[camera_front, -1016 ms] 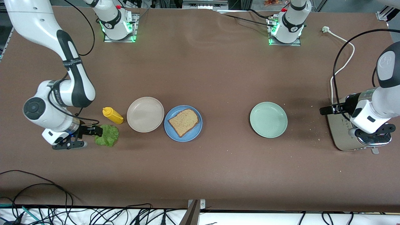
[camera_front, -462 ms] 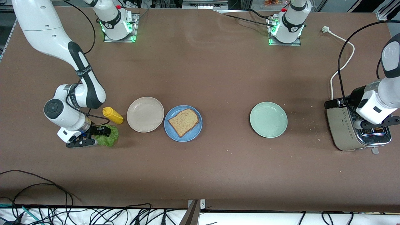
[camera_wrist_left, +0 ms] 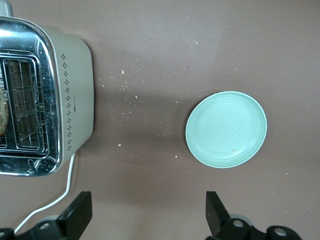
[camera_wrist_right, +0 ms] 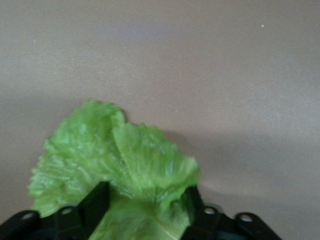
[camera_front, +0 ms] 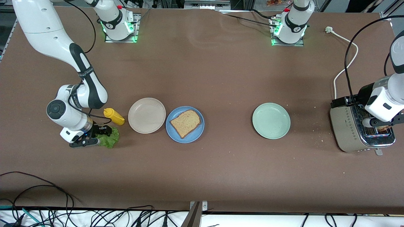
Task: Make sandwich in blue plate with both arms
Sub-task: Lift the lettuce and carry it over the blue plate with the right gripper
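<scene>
Right gripper [camera_front: 96, 136] is down at the right arm's end of the bench, fingers [camera_wrist_right: 97, 200] set either side of the lettuce leaf [camera_front: 110, 137] with a wide gap; leaf lies flat on the table [camera_front: 202, 78], not gripped as far as I can see. Mustard bottle [camera_front: 114, 116] lies on its side just beside the leaf, between it and the beige plate [camera_front: 146, 115]. Tight spot there.

Blue plate [camera_front: 195, 134] sits mid-bench, its rim touching the beige plate's, one bread slice [camera_front: 185, 123] lying flat on it. Mint plate [camera_front: 271, 120] is well apart from it, toward the left arm's end.

Left gripper [camera_wrist_left: 148, 212] hangs over bare table between the toaster [camera_front: 350, 130] and the mint plate, jaws wide, nothing in them. Toaster stands at the left arm's edge; a brown slice [camera_wrist_left: 2, 114] shows in one slot. White cord [camera_front: 345, 67] runs from the toaster toward the corner by the left base.
</scene>
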`<state>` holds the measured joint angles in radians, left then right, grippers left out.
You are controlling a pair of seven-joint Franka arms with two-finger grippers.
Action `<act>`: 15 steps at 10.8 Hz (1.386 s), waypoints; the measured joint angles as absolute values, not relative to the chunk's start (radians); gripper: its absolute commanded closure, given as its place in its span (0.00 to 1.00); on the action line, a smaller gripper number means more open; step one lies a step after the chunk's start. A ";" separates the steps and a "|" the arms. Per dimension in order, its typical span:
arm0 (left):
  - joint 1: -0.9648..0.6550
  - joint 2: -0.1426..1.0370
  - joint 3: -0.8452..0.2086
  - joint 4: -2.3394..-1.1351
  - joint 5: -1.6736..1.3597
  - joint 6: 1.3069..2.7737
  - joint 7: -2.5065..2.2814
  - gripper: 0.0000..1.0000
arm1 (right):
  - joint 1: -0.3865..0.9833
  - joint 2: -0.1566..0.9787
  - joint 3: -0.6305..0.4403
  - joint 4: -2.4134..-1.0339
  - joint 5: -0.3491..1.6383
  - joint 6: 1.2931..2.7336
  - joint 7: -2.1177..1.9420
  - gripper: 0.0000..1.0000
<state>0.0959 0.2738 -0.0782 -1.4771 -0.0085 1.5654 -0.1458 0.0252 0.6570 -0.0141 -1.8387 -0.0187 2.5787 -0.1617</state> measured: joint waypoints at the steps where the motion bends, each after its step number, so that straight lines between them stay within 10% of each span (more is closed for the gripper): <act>1: 0.098 0.269 -0.078 -1.477 -0.008 1.565 -0.145 0.00 | 0.025 0.656 -0.015 -1.839 -0.019 2.579 -0.175 1.00; 15: 0.129 0.248 -0.079 -1.486 -0.008 1.567 -0.107 0.00 | 0.061 0.157 0.004 -1.837 0.011 2.048 -0.151 1.00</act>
